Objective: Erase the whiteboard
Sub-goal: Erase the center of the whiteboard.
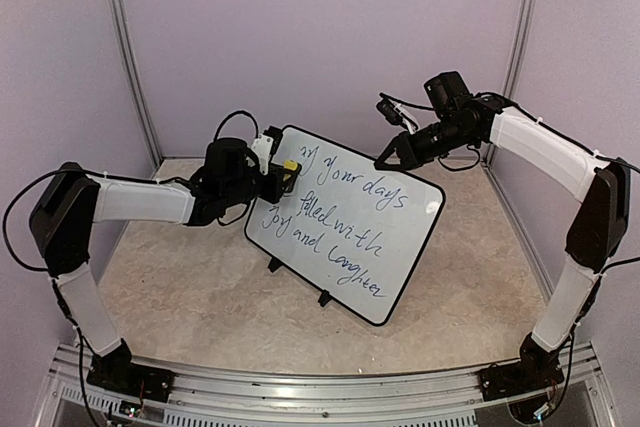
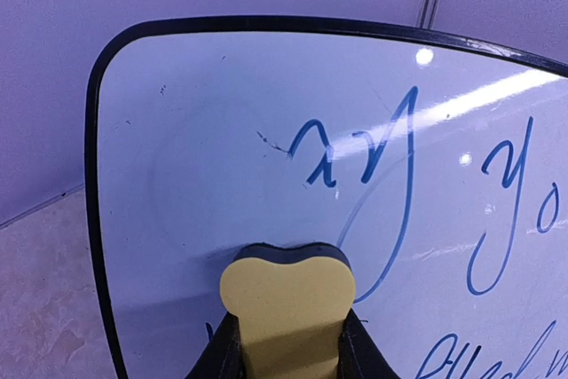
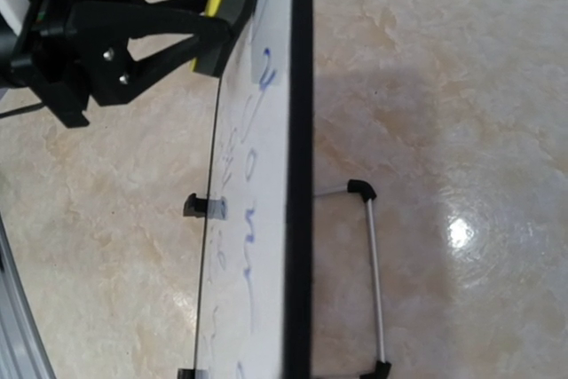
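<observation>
The whiteboard (image 1: 420,215) stands tilted on the table, black-framed, with blue cursive writing across it. Its upper left corner (image 2: 177,130) is blank, with a faint smear. My left gripper (image 1: 284,177) is shut on a yellow eraser (image 1: 291,166) whose dark felt face presses on the board just left of the first word. In the left wrist view the eraser (image 2: 288,303) sits between black fingers (image 2: 366,354). My right gripper (image 1: 385,159) is shut, its tip at the board's top edge. Its fingers do not show in the right wrist view, which looks along the board's edge (image 3: 299,175).
A wire stand (image 3: 373,272) props the board from behind, and small black feet (image 1: 323,298) sit at its front. The marbled tabletop (image 1: 180,287) is enclosed by purple walls with metal posts (image 1: 130,67).
</observation>
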Controlling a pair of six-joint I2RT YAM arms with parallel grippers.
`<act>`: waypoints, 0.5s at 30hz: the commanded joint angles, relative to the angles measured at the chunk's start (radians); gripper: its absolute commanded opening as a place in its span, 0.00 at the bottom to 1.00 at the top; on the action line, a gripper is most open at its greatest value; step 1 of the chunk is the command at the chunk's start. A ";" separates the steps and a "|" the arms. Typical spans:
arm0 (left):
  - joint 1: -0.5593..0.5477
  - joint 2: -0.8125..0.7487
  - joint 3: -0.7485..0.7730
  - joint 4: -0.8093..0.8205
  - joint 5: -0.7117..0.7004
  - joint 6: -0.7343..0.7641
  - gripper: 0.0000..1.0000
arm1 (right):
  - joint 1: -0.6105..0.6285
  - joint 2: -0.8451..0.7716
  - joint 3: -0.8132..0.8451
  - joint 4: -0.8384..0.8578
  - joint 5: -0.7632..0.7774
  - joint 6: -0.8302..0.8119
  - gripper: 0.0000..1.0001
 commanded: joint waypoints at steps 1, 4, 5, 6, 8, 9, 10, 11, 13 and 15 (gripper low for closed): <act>0.000 0.032 0.019 -0.067 0.030 -0.014 0.15 | 0.035 -0.050 -0.004 0.020 -0.061 -0.090 0.00; 0.023 0.048 0.065 -0.066 0.073 -0.025 0.15 | 0.035 -0.051 -0.002 0.019 -0.059 -0.089 0.00; 0.033 0.054 0.085 -0.064 0.096 -0.032 0.15 | 0.036 -0.051 -0.002 0.020 -0.061 -0.090 0.00; 0.040 0.057 0.104 -0.062 0.112 -0.037 0.15 | 0.037 -0.050 -0.002 0.020 -0.061 -0.090 0.00; 0.046 0.065 0.144 -0.069 0.128 -0.039 0.15 | 0.037 -0.048 -0.001 0.017 -0.061 -0.090 0.00; 0.045 0.074 0.174 -0.078 0.129 -0.036 0.15 | 0.038 -0.048 -0.001 0.017 -0.061 -0.090 0.00; 0.040 0.082 0.200 -0.094 0.128 -0.034 0.15 | 0.038 -0.047 -0.001 0.017 -0.060 -0.090 0.00; 0.033 0.090 0.223 -0.112 0.122 -0.031 0.15 | 0.037 -0.047 -0.001 0.017 -0.059 -0.090 0.00; 0.013 0.109 0.248 -0.132 0.105 -0.020 0.15 | 0.038 -0.046 0.000 0.016 -0.058 -0.090 0.00; -0.009 0.121 0.253 -0.141 0.092 -0.010 0.15 | 0.038 -0.048 -0.001 0.015 -0.054 -0.090 0.00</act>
